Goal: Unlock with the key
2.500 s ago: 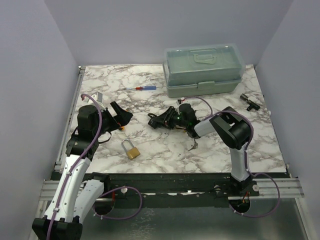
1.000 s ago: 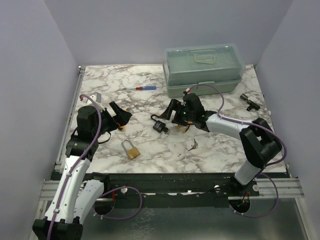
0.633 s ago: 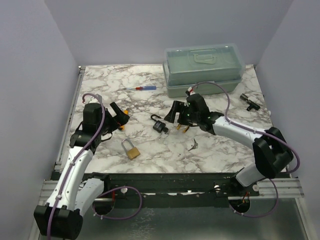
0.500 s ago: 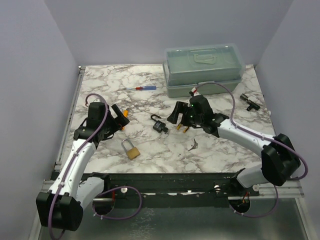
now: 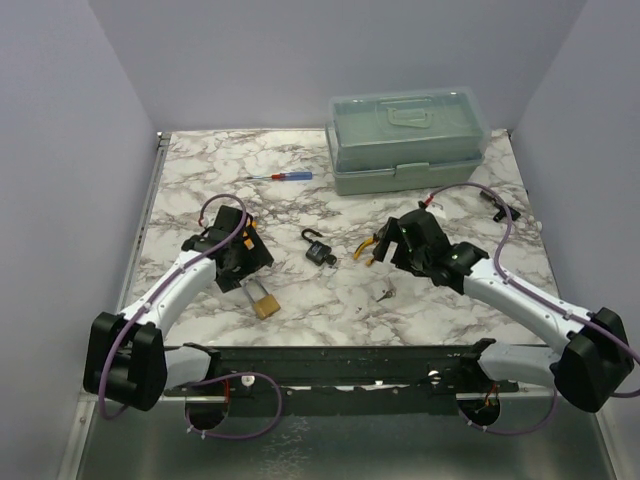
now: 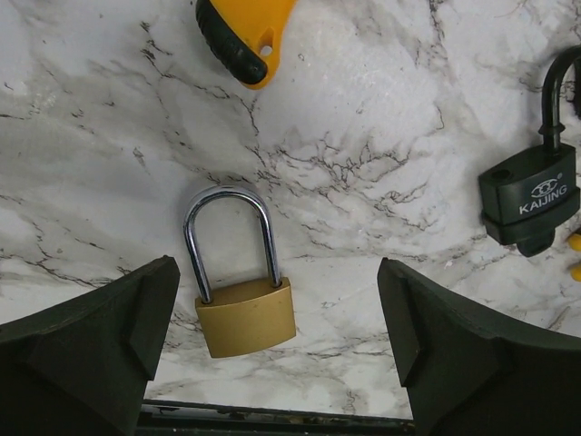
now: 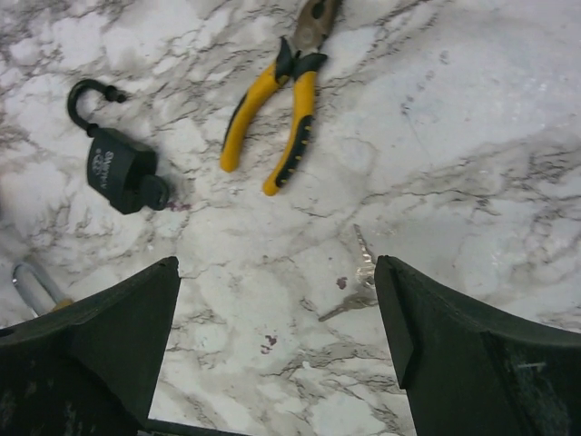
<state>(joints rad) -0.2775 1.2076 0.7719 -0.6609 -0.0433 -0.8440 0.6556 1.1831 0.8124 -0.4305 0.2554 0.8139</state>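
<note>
The key (image 5: 384, 294), a small silver bunch, lies flat on the marble between the two arms. In the right wrist view the key (image 7: 359, 282) sits just inside the right finger of my open right gripper (image 7: 274, 300), untouched. From above, the right gripper (image 5: 398, 245) hovers behind the key. A black padlock (image 5: 320, 250) with its shackle swung open lies to the left; it shows again as the black padlock (image 7: 118, 168). My open left gripper (image 6: 277, 277) hangs over a brass padlock (image 6: 245, 313) with a closed shackle, seen from above as left gripper (image 5: 248, 262) and brass padlock (image 5: 264, 303).
Yellow-handled pliers (image 7: 272, 118) lie between the black padlock and the right gripper. A green toolbox (image 5: 408, 140) stands at the back right, a red-and-blue screwdriver (image 5: 285, 176) at the back left, and a small black part (image 5: 497, 205) at the far right. The table's front rail (image 5: 330, 360) is close.
The left arm lowered its gripper over the brass padlock. The right gripper drew back to the right, away from the black padlock, opening wide.
</note>
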